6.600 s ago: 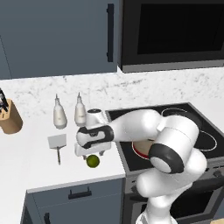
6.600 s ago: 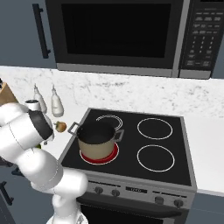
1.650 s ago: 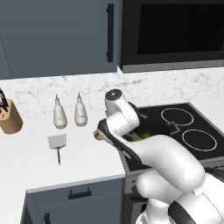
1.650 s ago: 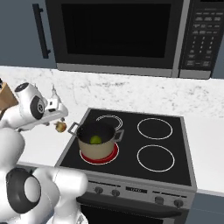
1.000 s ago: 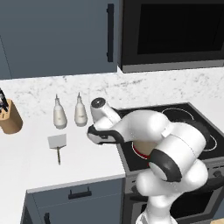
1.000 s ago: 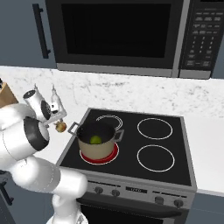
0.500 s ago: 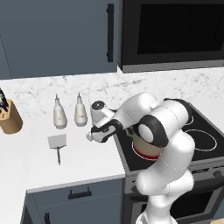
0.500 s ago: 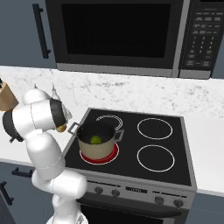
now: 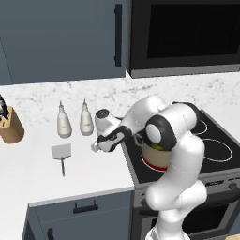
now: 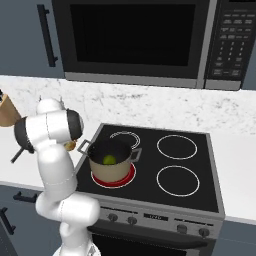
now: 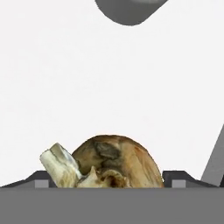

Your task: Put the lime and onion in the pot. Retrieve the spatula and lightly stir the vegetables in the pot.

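The gripper (image 9: 97, 146) hangs low over the white counter (image 9: 89, 168), left of the stove (image 10: 165, 170). Its fingers (image 11: 181, 178) stand apart, and the onion (image 11: 114, 162) sits between them, not visibly pinched. The lime (image 10: 109, 159) lies inside the pot (image 10: 111, 159). The spatula (image 9: 61, 155) lies flat, well left of the fingers.
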Robot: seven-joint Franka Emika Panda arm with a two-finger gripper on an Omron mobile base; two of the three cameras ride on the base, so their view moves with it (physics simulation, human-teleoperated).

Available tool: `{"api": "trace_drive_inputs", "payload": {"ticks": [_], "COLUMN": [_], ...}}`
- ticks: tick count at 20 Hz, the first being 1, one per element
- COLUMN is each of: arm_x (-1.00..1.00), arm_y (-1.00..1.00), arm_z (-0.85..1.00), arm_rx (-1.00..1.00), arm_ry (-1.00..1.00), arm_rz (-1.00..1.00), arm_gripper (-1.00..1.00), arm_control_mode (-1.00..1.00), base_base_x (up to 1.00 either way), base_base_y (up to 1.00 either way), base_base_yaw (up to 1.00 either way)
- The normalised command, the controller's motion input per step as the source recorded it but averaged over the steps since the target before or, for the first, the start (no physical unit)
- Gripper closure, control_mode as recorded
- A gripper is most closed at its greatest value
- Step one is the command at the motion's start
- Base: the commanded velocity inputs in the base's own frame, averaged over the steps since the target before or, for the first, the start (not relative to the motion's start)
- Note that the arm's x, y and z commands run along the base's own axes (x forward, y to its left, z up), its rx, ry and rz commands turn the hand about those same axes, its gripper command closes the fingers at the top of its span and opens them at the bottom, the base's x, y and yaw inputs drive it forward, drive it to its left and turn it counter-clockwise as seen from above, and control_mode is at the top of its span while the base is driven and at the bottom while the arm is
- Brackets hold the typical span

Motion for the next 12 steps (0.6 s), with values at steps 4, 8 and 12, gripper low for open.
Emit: {"api": "trace_drive_inputs", "payload": {"ticks": [4, 8, 12], "arm_x": [-0.09, -0.73, -0.89], "arm_y": [0.00, -0.03, 0.00], "arm_z": [0.00, 0.81, 1.00], "arm_rx": [-0.01, 0.00, -0.01], "arm_ry": [-0.02, -0.19, -0.19], "arm_rz": [0.00, 0.00, 0.00], "arm_gripper": [1.00, 1.00, 1.00], "arm_control_mode": [-1.00, -1.00, -1.00], "base_base_x": [0.00, 0.00, 0.00], "base_base_y": [0.00, 0.00, 0.00], "base_base_yaw": [0.00, 0.00, 0.00]}}
